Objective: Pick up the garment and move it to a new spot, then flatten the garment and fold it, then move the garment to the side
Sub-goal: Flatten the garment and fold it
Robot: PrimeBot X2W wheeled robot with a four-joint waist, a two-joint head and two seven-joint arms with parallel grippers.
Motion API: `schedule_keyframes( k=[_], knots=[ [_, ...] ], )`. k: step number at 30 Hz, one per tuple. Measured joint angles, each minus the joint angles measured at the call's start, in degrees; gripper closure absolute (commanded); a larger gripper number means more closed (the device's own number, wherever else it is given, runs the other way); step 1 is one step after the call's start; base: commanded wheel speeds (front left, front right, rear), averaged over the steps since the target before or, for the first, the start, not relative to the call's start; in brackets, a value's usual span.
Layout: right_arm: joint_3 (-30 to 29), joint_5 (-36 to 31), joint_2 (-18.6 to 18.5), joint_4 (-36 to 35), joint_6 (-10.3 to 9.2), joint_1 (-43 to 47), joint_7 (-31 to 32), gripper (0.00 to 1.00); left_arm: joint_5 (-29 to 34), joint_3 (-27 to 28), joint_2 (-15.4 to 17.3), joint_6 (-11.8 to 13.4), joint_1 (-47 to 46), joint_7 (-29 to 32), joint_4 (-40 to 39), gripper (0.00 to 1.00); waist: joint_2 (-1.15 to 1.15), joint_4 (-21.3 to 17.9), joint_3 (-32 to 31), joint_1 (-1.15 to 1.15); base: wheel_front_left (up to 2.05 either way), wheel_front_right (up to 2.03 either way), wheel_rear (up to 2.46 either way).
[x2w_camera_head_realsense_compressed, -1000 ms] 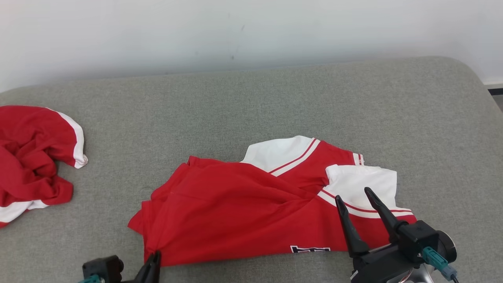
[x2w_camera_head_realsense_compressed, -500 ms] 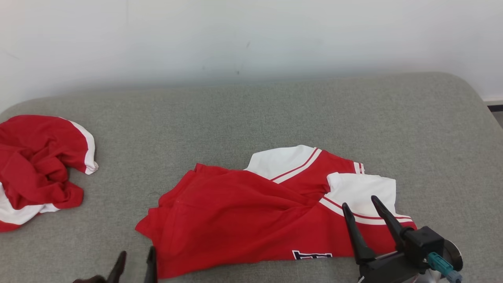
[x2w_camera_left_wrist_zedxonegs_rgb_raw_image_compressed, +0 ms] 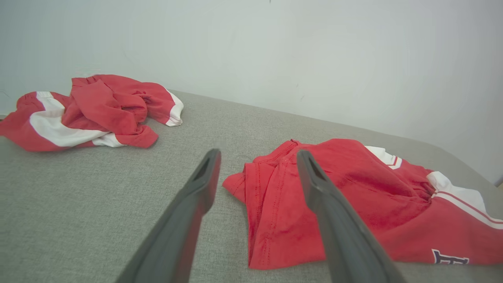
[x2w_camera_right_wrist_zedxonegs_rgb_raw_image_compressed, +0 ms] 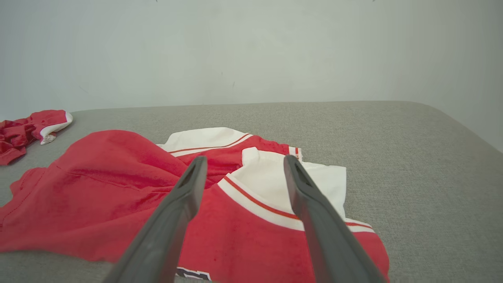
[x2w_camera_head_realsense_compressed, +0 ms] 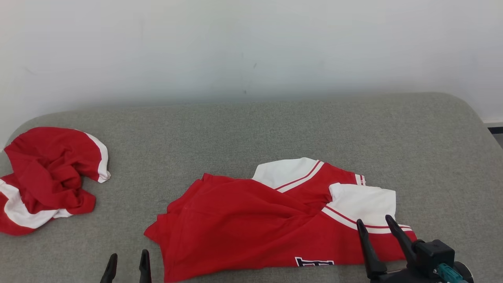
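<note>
nearest the robot, the left gripper (x2w_camera_head_realsense_compressed: 129, 254) hovers with its jaws spread and empty, just beside the near left corner of the garment (x2w_camera_head_realsense_compressed: 243, 220). the right gripper (x2w_camera_head_realsense_compressed: 373, 225) hangs over the near right end, above the white sleeve panel, jaws spread too and gripping nothing.

the garment, a red jersey with white striped panels, lies half folded and rumpled in the middle of the grey fabric-covered worktop (x2w_camera_head_realsense_compressed: 275, 125). it looks light, soft and limp, likely to sag and bunch when lifted rather than keep any shape. the stitched hem at the near left corner (x2w_camera_left_wrist_zedxonegs_rgb_raw_image_compressed: 251, 184) looks like the firmest place to pinch on that side. on the right, the striped edge of the white panel (x2w_camera_right_wrist_zedxonegs_rgb_raw_image_compressed: 259, 202) seems the best match, so that both jaws could pull the cloth taut between them. a grip in the loose middle folds would probably gather more than one layer.

farther off to the left lies a second red and white garment (x2w_camera_head_realsense_compressed: 47, 177), crumpled and well apart, with a pale wall (x2w_camera_head_realsense_compressed: 251, 47) behind.

a second ago the left jaws were pressed together on that hem corner; now they are spread and clear of it. the right jaws are unchanged. everything sits lower in the head view because the camera has tilted.
</note>
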Motion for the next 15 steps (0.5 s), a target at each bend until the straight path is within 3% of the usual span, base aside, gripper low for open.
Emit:
schedule_keyframes(
  k=[15],
  knots=[
    [-1.6,-0.5,0.8,-0.1,0.00,0.8,1.7,0.00,1.5,1.6,-2.3,-3.1,1.2,-0.2,2.6,0.00,0.00,0.3,-0.3,0.01,0.00,0.00,0.00]
  ],
)
